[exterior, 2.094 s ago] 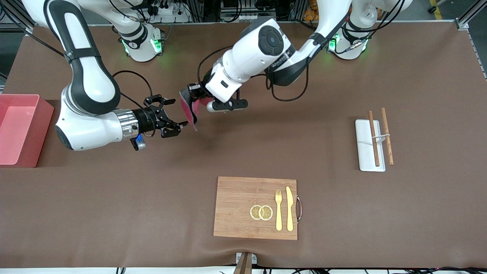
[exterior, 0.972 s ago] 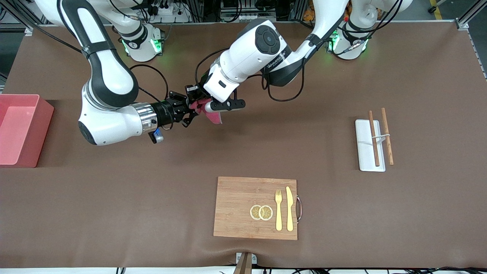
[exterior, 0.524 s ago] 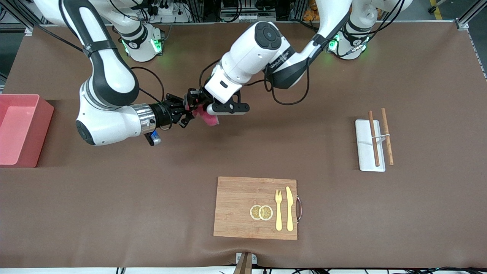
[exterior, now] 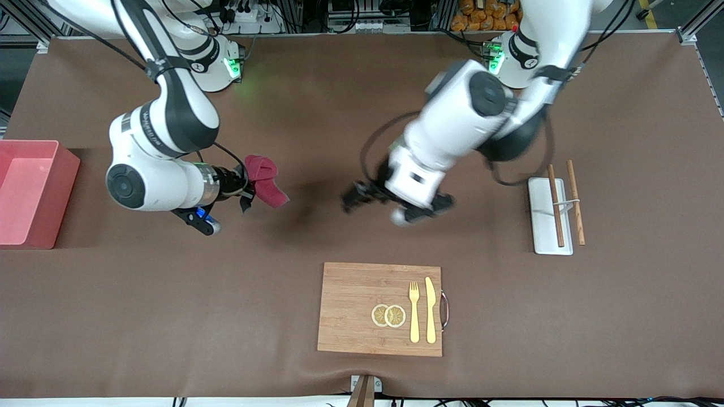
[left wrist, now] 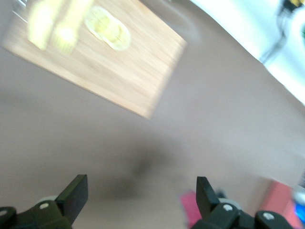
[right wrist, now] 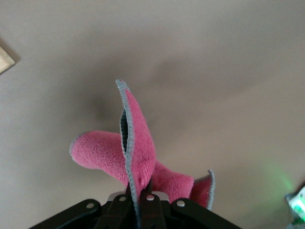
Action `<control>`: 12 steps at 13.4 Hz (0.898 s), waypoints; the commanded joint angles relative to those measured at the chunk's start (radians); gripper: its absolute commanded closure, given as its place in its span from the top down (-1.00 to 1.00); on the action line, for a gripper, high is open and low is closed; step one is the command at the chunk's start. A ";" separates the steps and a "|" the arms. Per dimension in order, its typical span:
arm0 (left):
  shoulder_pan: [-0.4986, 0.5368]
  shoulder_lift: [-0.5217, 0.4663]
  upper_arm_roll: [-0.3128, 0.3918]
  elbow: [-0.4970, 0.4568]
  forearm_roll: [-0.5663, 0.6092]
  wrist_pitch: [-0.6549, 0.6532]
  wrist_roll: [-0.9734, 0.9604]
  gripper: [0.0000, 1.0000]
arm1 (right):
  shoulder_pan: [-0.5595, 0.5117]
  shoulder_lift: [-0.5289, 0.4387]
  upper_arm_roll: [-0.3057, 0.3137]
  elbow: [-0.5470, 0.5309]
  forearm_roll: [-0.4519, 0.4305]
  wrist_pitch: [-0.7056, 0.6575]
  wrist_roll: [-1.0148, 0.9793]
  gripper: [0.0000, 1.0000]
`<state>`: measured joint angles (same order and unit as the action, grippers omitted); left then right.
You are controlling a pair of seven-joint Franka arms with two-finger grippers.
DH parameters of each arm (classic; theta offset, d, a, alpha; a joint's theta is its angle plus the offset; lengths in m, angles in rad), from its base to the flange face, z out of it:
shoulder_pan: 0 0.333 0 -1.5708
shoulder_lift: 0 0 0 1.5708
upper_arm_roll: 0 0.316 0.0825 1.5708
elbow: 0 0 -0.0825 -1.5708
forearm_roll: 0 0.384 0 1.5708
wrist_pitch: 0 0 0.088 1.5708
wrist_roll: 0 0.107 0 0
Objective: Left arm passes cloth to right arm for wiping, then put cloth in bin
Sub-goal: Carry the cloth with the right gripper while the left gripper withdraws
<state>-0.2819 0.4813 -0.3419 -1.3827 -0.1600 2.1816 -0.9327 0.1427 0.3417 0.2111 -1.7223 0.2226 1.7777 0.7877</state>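
Observation:
The crimson-pink cloth [exterior: 266,178] hangs above the table, pinched in my right gripper [exterior: 246,186], which is shut on it. In the right wrist view the cloth [right wrist: 136,152] bunches up from the closed gripper [right wrist: 143,193], its grey edge showing. My left gripper [exterior: 357,199] is open and empty, apart from the cloth, over bare table above the cutting board's back edge. In the left wrist view its fingers [left wrist: 74,194] stand wide apart around nothing, with the cloth [left wrist: 189,210] farther off. The pink bin [exterior: 31,192] sits at the right arm's end of the table.
A wooden cutting board [exterior: 350,308] with lemon slices [exterior: 388,315], a fork [exterior: 414,311] and a knife [exterior: 431,310] lies near the front edge. A white tray [exterior: 544,226] with chopsticks [exterior: 555,206] sits toward the left arm's end.
The left gripper opened, let go of the cloth and swung away toward its own end. The right gripper took the cloth and drew back toward the bin's end.

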 commanded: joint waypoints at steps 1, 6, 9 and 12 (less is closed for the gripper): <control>0.130 -0.038 -0.014 -0.013 0.050 -0.127 0.121 1.00 | 0.046 -0.020 0.019 -0.057 -0.086 0.078 -0.005 -1.00; 0.282 -0.131 -0.012 -0.016 0.101 -0.371 0.337 1.00 | 0.049 -0.018 0.019 -0.256 -0.130 0.339 -0.005 -1.00; 0.340 -0.168 -0.012 -0.021 0.115 -0.416 0.425 1.00 | 0.017 -0.016 0.010 -0.289 -0.135 0.362 -0.079 -1.00; 0.411 -0.240 -0.019 -0.024 0.119 -0.509 0.536 1.00 | -0.070 -0.016 0.004 -0.333 -0.135 0.402 -0.208 -1.00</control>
<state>0.0817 0.3101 -0.3448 -1.3811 -0.0630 1.7308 -0.4630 0.1442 0.3485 0.2075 -2.0135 0.1030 2.1595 0.6549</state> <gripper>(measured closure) 0.000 0.956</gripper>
